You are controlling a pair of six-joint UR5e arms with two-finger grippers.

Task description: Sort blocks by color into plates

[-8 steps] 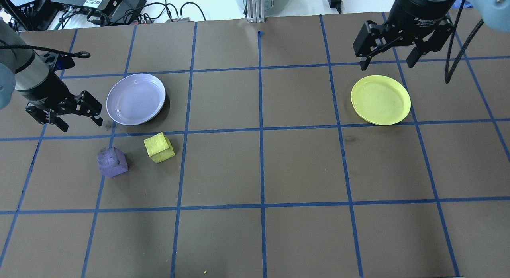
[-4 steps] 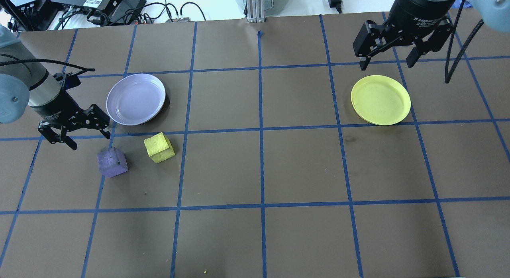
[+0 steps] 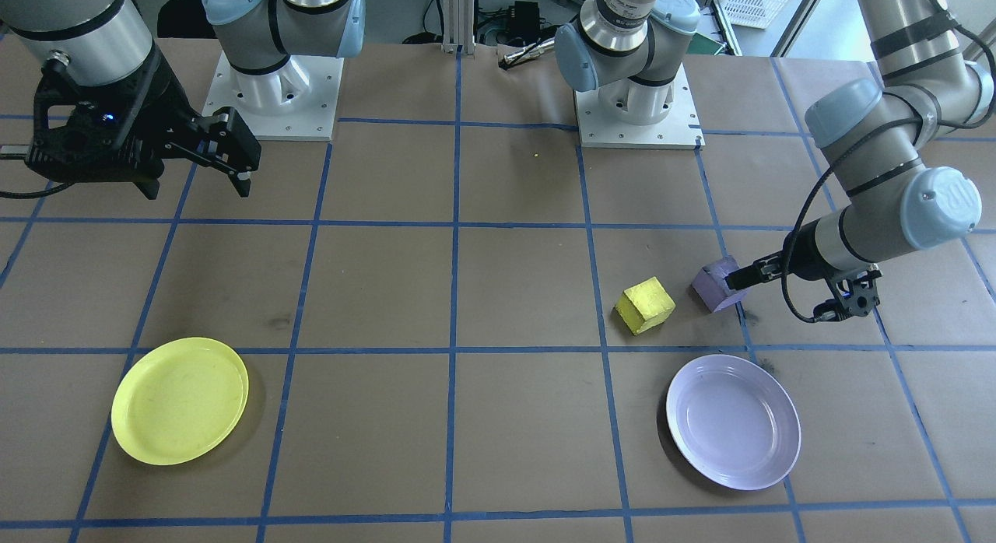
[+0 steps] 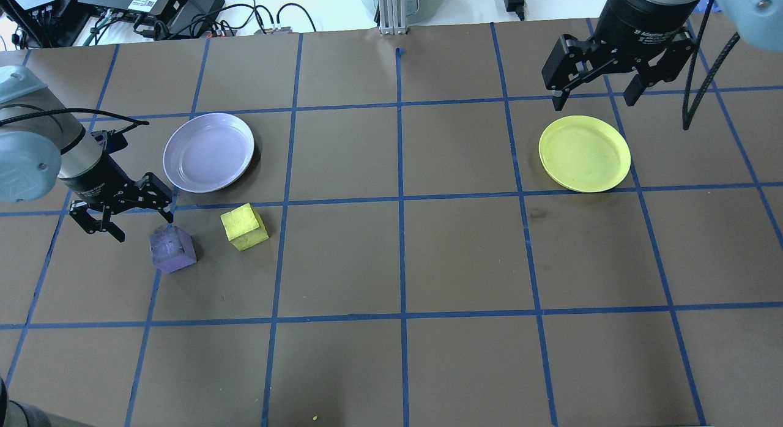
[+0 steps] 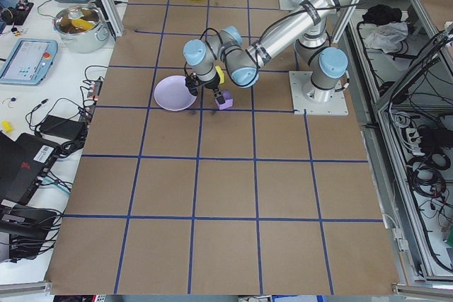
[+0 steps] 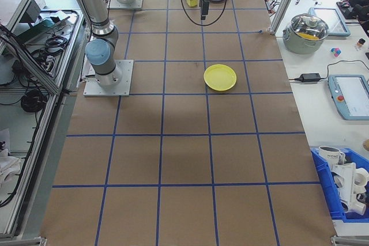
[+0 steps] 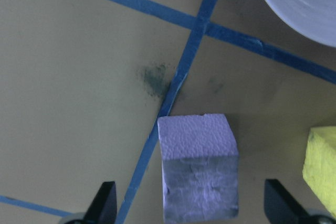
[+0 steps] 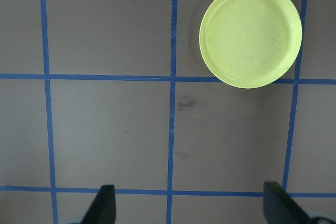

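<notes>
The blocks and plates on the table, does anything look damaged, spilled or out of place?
Nothing is spilled or broken. The purple block and yellow block sit skewed to the blue grid tape, with worn, scuffed paint. Both plates, lavender and yellow, lie flat and empty. A few dark smudges mark the brown table cover.

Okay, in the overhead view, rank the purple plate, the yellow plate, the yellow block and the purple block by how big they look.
Largest: purple plate and yellow plate, about equal.
Smallest: yellow block and purple block, also about equal.
</notes>
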